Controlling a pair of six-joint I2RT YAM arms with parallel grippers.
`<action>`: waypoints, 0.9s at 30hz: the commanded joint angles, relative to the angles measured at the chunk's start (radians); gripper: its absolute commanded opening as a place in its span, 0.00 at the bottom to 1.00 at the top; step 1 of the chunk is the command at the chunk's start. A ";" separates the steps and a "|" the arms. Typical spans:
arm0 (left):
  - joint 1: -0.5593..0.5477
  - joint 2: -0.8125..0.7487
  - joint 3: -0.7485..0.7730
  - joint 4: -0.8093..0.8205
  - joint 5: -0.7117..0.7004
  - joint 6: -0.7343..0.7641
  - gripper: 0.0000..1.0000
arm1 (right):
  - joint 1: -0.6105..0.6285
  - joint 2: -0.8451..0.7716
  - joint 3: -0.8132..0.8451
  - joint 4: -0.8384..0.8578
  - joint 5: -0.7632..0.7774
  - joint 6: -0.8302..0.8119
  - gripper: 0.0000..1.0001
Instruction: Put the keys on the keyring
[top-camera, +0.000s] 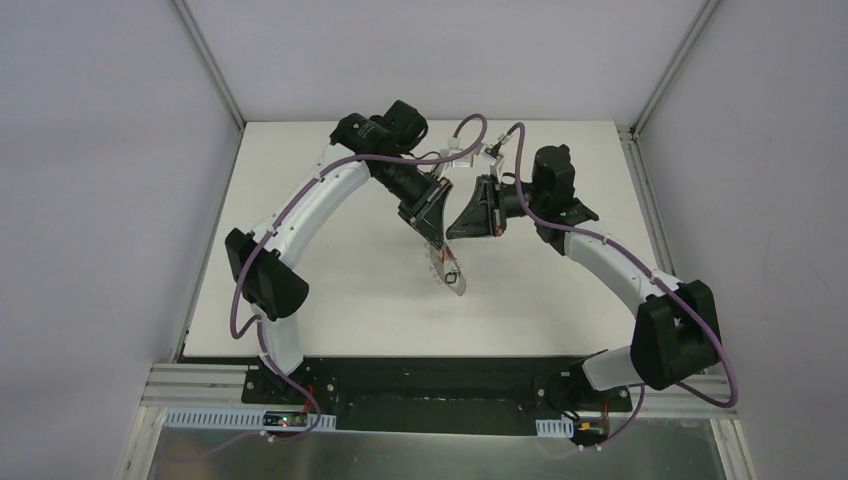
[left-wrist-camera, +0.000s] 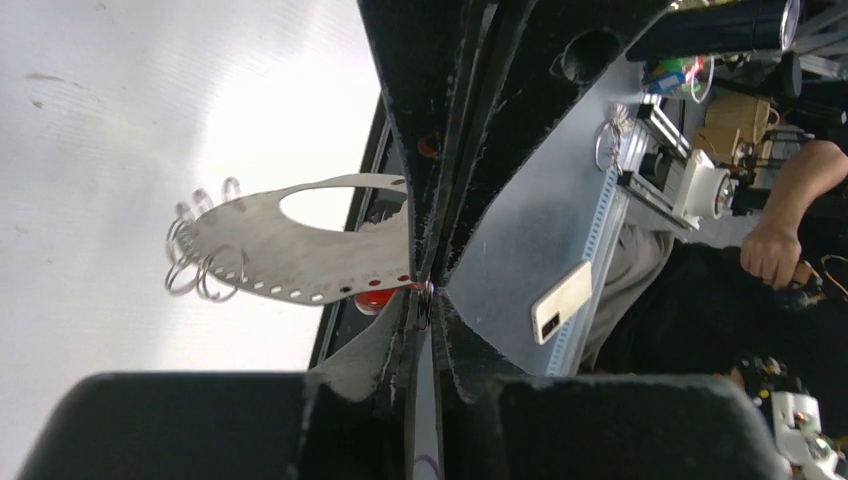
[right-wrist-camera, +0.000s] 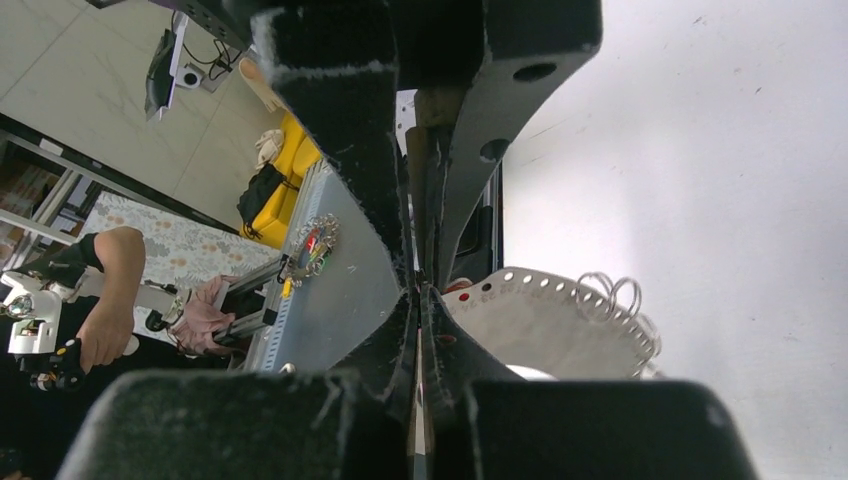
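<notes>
Above the middle of the table (top-camera: 330, 300), the keyring (top-camera: 447, 268) hangs from the left claw (top-camera: 432, 240). The left arm rises from its base, arches to the far side of the keyring and bends back down, so its wrist points toward the near edge. The left wrist view shows its claw (left-wrist-camera: 420, 285) pinched flat on one end of the keyring (left-wrist-camera: 290, 250), a thin grey plate with an oval cut-out and a row of small holes. The wire loops (left-wrist-camera: 195, 270) sit at the plate's free end, away from the grip. A key with a red head (left-wrist-camera: 375, 300) shows just beside the pinch point, under the plate's holed edge.

The right arm reaches in from the right of the keyring, elbow out to the side and wrist turned across toward the left claw. The right claw (top-camera: 452, 233) has its fingers pressed together, tip almost against the left claw's tip. In its own view the right claw (right-wrist-camera: 420, 290) closes right at the edge of the keyring (right-wrist-camera: 550, 320). A spot of red (right-wrist-camera: 458, 287) lies just beside it, and I cannot tell what it pinches, if anything.

Room between the two claws is tight. The table's edges and the side walls lie well apart from the keyring. Its free end hangs clear of the table.
</notes>
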 joint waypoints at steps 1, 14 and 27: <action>0.042 -0.126 -0.081 0.173 0.065 -0.052 0.12 | -0.024 -0.001 0.042 0.073 -0.005 0.052 0.00; 0.129 -0.342 -0.453 0.868 0.086 -0.383 0.34 | -0.093 0.023 -0.013 0.544 0.064 0.448 0.00; 0.129 -0.396 -0.603 1.173 0.095 -0.481 0.34 | -0.105 0.032 -0.049 0.715 0.074 0.577 0.00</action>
